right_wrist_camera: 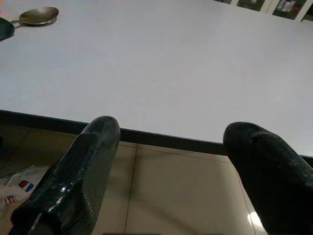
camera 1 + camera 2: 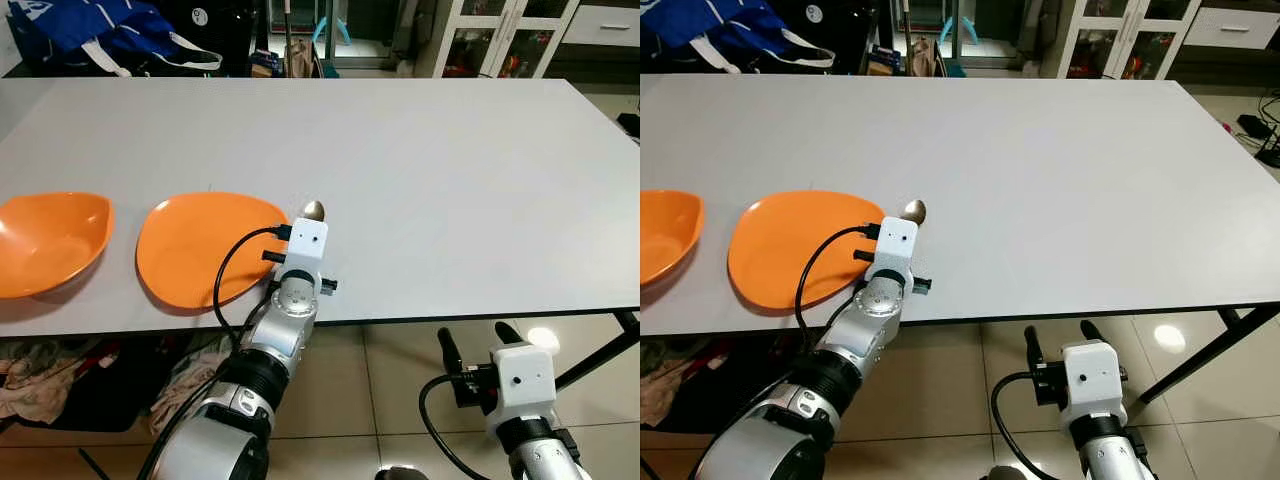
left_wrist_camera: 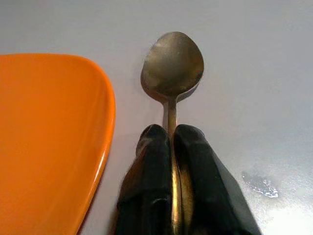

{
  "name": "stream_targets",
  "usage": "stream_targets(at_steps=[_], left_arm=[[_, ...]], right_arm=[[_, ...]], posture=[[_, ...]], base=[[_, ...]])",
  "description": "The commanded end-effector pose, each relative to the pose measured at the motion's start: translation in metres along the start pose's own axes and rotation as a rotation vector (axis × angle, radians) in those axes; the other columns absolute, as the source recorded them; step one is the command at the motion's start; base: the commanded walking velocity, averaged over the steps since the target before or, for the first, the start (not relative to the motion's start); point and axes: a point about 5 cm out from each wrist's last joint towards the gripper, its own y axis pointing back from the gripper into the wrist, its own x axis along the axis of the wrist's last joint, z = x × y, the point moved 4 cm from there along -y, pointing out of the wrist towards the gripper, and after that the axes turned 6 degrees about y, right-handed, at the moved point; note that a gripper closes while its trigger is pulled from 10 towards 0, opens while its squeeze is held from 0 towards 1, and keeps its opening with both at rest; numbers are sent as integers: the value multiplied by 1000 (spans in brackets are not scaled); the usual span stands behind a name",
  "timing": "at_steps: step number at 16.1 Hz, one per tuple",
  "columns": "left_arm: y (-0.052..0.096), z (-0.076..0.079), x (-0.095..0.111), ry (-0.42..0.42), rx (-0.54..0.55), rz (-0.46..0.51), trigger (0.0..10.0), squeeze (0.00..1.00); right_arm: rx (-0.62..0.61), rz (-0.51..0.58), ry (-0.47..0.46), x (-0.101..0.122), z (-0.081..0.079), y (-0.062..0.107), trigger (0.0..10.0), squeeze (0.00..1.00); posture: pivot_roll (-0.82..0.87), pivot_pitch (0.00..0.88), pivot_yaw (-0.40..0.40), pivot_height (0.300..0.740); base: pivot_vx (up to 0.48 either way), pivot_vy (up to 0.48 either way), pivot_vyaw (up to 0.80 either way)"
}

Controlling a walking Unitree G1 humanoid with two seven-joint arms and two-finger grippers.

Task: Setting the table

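Head views: spoon (image 2: 314, 210) on table (image 2: 450, 180), just beside orange plate (image 2: 205, 245) rim; bare tabletop rightward.
Left wrist: left gripper (image 3: 171, 139) clamped on spoon handle.
Right wrist: right gripper (image 1: 171, 147) fingers spread, below table edge.

You are looking down on a wide, pale grey table (image 2: 420, 170) with a dark edge along its near side and a black leg at its near right corner. Three things lie on it, all toward the near left. An orange bowl (image 2: 45, 240) sits at about 9 o'clock, at the left border of the head views. Just beside it, at 3 o'clock from the bowl, lies a flat orange plate (image 2: 195, 245). A metal spoon (image 3: 172, 68) lies close beside the plate at its 3 o'clock, bowl end pointing to 12 o'clock.
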Motion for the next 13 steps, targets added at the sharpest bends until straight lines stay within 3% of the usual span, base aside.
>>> stream_targets(at_steps=[1,11,13], left_arm=[[6,40,-3,57,-70,-58,10000,1000],[10,58,10,91,-144,-17,10000,1000],[12,67,18,129,-191,16,10000,1000]], right_arm=[[-5,-8,2,-3,2,-1,10000,0],[4,-1,2,-2,0,-5,10000,0],[5,-1,3,-2,0,-6,10000,0]], posture=[[-231,43,11,731],[-223,31,13,731],[-223,27,13,731]], base=[[0,0,0],[0,0,0],[0,0,0]])
